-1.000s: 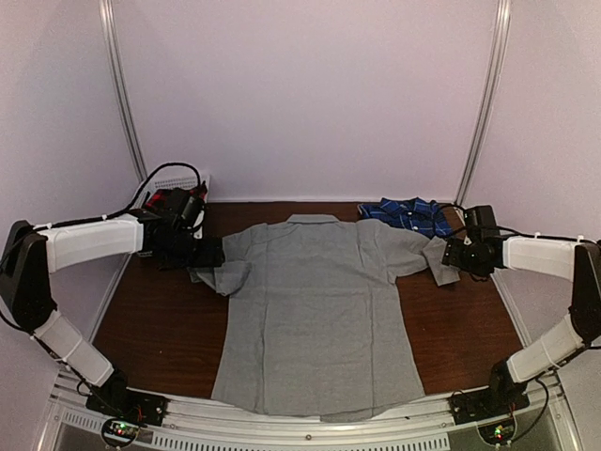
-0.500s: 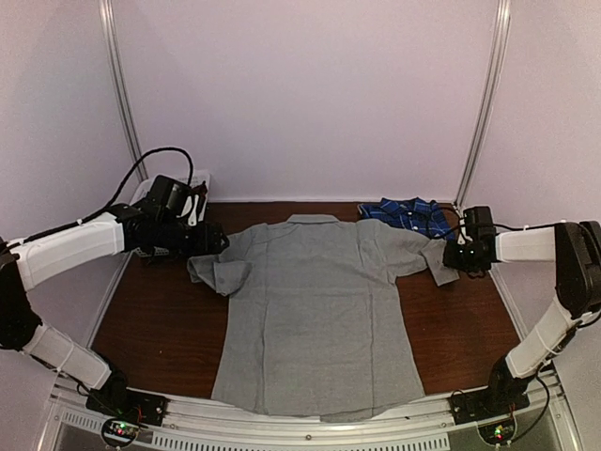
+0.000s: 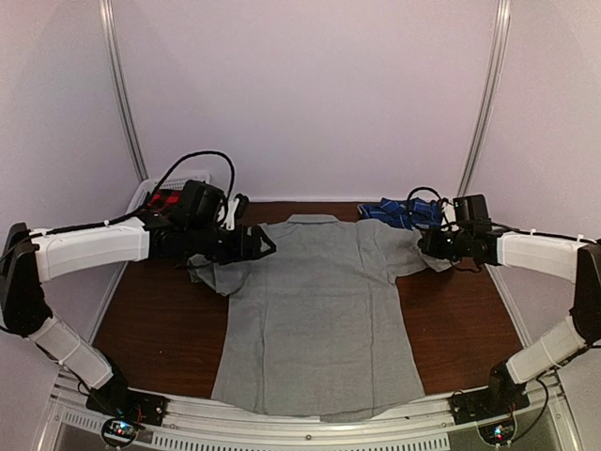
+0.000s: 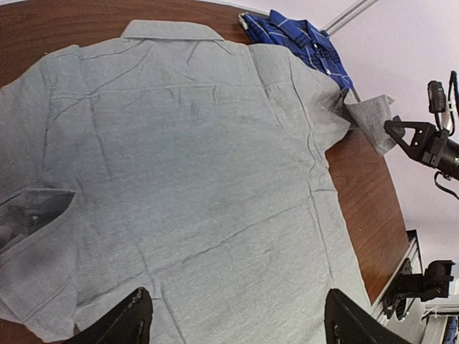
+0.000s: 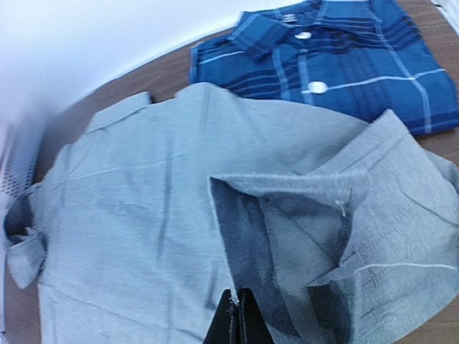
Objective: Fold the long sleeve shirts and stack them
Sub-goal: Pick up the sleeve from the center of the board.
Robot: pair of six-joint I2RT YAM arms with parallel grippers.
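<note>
A white perforated basket (image 3: 143, 191) sits behind the left fingers (image 3: 255, 248), largely hidden by that arm. Something red and dark shows in it, but what it is cannot be made out.

The left fingers are spread wide and grip nothing. They hang well above the grey shirt (image 3: 315, 310), over the sleeve on their own side, which lies bunched and partly folded back beneath them.

The right fingers (image 5: 233, 322) are pressed fully together, pinching the edge of the grey shirt's other sleeve. That sleeve is raised off the desk (image 3: 160, 329) and turned over, so its darker underside shows.

The rest of the grey shirt lies flat between the two sets of fingers, collar away from the arm bases. The blue plaid shirt (image 3: 399, 211), white buttons showing, lies crumpled just beyond the right fingers, touching the grey shirt's shoulder.
</note>
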